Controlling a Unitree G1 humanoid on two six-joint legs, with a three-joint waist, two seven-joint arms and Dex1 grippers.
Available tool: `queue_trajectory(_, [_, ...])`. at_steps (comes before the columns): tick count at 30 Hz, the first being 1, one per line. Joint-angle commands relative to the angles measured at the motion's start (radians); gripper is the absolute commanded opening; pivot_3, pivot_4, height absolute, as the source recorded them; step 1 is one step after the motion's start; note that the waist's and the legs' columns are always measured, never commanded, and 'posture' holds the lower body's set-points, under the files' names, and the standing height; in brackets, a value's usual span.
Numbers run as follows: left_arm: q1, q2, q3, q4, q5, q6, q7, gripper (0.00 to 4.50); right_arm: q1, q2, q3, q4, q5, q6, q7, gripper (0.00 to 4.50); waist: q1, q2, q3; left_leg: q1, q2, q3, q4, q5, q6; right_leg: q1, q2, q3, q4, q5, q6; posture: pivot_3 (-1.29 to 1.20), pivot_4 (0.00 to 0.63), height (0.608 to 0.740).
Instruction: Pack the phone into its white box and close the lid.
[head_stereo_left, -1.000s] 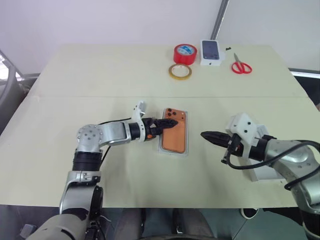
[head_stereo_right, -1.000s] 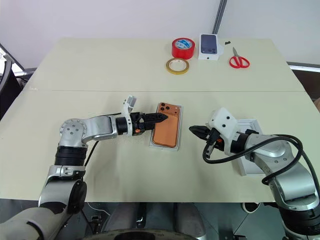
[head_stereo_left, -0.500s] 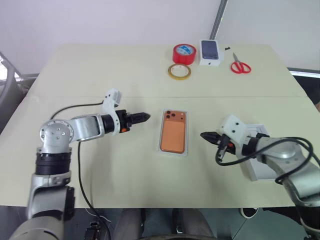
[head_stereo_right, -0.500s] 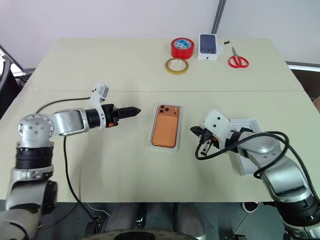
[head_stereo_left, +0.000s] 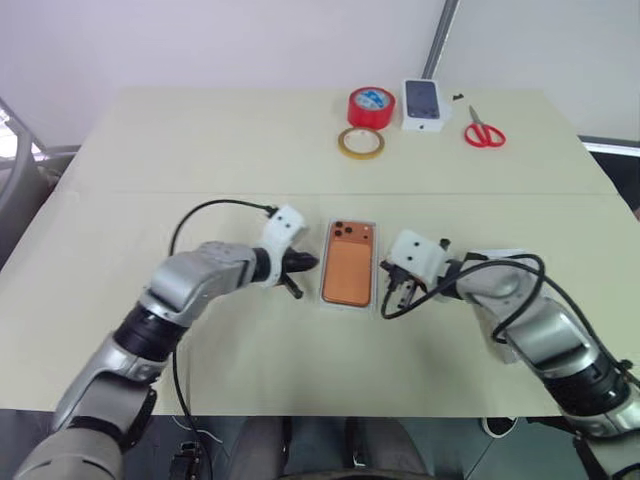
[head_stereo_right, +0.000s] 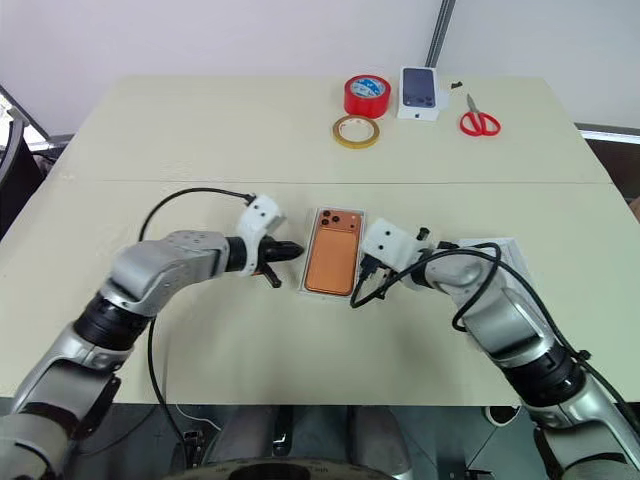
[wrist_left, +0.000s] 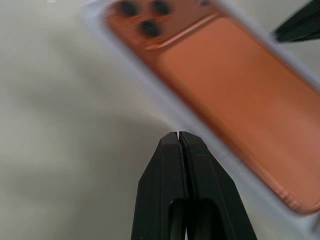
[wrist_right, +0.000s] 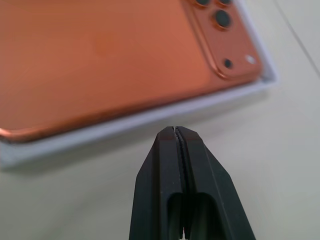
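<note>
Phone seated in the tray, both claws pinched shut beside it

My left claw (head_stereo_left: 303, 264), spread wide a second ago, has snapped shut empty at nine o'clock of the slim orange phone (head_stereo_left: 348, 264) lying camera-up in the shallow white cardboard box (head_stereo_left: 349, 304) at counter centre; my right claw (head_stereo_left: 386, 279), shut throughout, has closed in at three o'clock. The lid comes next, I judge.

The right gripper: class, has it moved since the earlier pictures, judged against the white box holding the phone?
Yes. The right gripper, shut, has come in from well off to the right and now sits close beside the right edge of the white box.
</note>
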Motion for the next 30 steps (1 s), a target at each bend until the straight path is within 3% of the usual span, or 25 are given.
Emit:
queue_trajectory(1, [-0.027,-0.029,-0.051,0.004,0.056,-0.015,-0.096,0.06,-0.030,0.023,0.026,0.002,-0.036,0.010,-0.009,0.00,-0.001,0.000,0.000,0.000,0.000,0.000,0.000,0.000,0.000,0.000,0.000,0.000,0.000,0.000,0.000,0.00,0.150,0.740])
queue_trajectory(6, [-0.043,-0.080,-0.101,0.016,0.121,-0.017,-0.177,0.06,-0.016,0.027,0.025,-0.027,-0.051,0.020,0.004,0.00,0.002,0.000,0.000,0.000,0.000,0.000,0.001,0.000,0.001,0.000,0.000,0.000,0.000,0.000,0.000,0.00,0.150,0.740])
queue_trajectory(11, [-0.100,-0.214,-0.104,0.050,0.132,0.029,-0.227,0.06,0.056,-0.035,-0.058,-0.110,-0.020,0.051,0.040,0.00,0.028,0.000,0.000,-0.001,0.000,-0.001,0.004,-0.003,0.005,0.001,0.000,-0.001,0.001,0.000,0.000,0.00,0.150,0.740])
queue_trajectory(18, [-0.165,-0.391,-0.189,0.168,0.186,0.027,-0.298,0.06,0.301,-0.189,-0.256,-0.226,0.022,0.066,0.109,0.00,0.044,0.001,0.000,-0.004,-0.001,0.000,0.011,-0.007,0.013,0.002,0.000,-0.001,0.001,0.000,0.000,0.00,0.150,0.740])
queue_trajectory(23, [-0.175,-0.485,-0.201,0.227,0.224,0.023,-0.306,0.06,0.467,-0.239,-0.375,-0.268,0.023,0.049,0.130,0.00,0.048,0.003,-0.001,-0.003,-0.001,-0.001,0.011,-0.008,0.014,0.003,0.001,0.000,0.001,0.000,0.000,0.00,0.150,0.740])
queue_trajectory(30, [-0.178,-0.526,-0.177,0.257,0.256,0.033,-0.315,0.06,0.541,-0.239,-0.429,-0.272,0.009,0.039,0.117,0.00,0.047,0.003,-0.001,-0.002,-0.001,-0.001,0.011,-0.008,0.014,0.004,0.001,0.000,0.001,0.000,0.000,0.00,0.150,0.740])
